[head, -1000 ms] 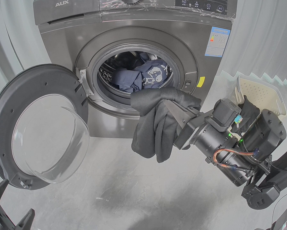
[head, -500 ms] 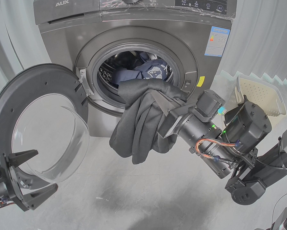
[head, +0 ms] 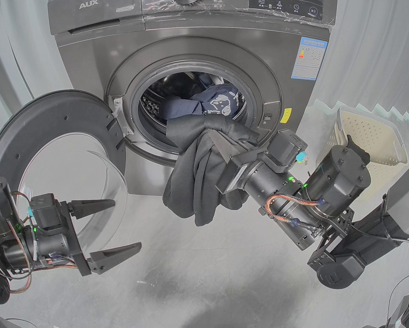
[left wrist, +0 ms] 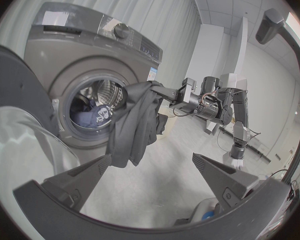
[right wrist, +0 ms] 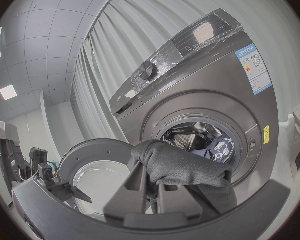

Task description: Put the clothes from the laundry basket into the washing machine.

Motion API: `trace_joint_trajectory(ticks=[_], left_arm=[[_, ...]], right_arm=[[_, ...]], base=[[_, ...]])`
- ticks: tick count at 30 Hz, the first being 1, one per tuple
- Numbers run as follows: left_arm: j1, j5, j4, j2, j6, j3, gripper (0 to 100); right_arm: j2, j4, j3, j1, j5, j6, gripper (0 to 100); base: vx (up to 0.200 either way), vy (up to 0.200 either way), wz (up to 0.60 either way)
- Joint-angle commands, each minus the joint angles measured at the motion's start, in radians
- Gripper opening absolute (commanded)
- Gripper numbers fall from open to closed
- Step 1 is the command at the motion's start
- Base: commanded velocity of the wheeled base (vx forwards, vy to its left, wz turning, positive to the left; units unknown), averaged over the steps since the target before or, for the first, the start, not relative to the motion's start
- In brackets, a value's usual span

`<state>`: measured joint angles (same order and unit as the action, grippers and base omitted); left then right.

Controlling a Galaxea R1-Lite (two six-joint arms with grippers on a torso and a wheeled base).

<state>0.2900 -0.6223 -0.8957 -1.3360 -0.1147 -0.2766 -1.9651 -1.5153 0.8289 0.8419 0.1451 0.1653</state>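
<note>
The grey washing machine (head: 190, 37) stands with its round door (head: 40, 133) swung open to the left. Navy clothes (head: 204, 103) lie in the drum. My right gripper (head: 215, 138) is shut on a black garment (head: 200, 174), holding it just in front of the drum's lower rim, with the cloth hanging down toward the floor. The right wrist view shows that gripper (right wrist: 153, 180) with the black garment (right wrist: 180, 164) bunched over its fingers. My left gripper (head: 128, 224) is open and holds nothing, low at the left before the door glass. In the left wrist view, the gripper (left wrist: 151, 159) faces the black garment (left wrist: 133, 124).
A cream laundry basket (head: 377, 133) stands to the right of the machine, with a dark piece of clothing (head: 358, 150) over its near rim. Grey floor (head: 190, 269) lies open in front of the machine. Pale curtains hang behind.
My right gripper carried the black garment left and closer to the drum opening. My left arm moved further into view from the lower left corner, its gripper open.
</note>
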Motion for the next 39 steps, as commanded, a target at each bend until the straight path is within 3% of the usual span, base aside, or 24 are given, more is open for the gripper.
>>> trace_joint_trajectory(ticks=[1, 7, 18, 20, 23, 34, 38, 39], left_arm=[[0.067, 0.016, -0.037, -0.12, 0.049, 0.002, 100], [0.135, 0.09, -0.043, -0.207, 0.076, -0.042, 100], [0.156, 0.09, -0.055, -0.315, 0.138, -0.125, 100], [0.189, 0.092, -0.061, -0.351, 0.171, -0.135, 100], [0.19, 0.09, -0.083, -0.397, 0.178, -0.141, 100], [0.189, 0.084, -0.287, -0.595, 0.187, -0.147, 100], [0.189, 0.089, -0.399, -0.687, 0.231, -0.161, 100], [0.189, 0.089, -0.399, -0.687, 0.231, -0.161, 100]], right_arm=[[-0.006, 0.004, 0.006, -0.009, 0.001, 0.002, 0], [-0.011, 0.003, 0.012, -0.015, 0.001, 0.002, 0], [-0.012, 0.004, 0.027, -0.012, 0.001, 0.003, 0], [-0.018, 0.004, 0.035, -0.009, 0.001, 0.003, 0], [-0.023, 0.003, 0.038, -0.007, 0.002, 0.003, 0], [-0.026, 0.004, 0.039, 0.0, 0.008, 0.005, 0], [-0.024, 0.004, 0.038, 0.006, 0.01, 0.005, 0], [-0.024, 0.004, 0.038, 0.006, 0.01, 0.005, 0]], base=[[0.0, 0.0, 0.0], [0.0, 0.0, 0.0], [0.0, 0.0, 0.0], [0.0, 0.0, 0.0], [0.0, 0.0, 0.0], [0.0, 0.0, 0.0], [0.0, 0.0, 0.0], [0.0, 0.0, 0.0]])
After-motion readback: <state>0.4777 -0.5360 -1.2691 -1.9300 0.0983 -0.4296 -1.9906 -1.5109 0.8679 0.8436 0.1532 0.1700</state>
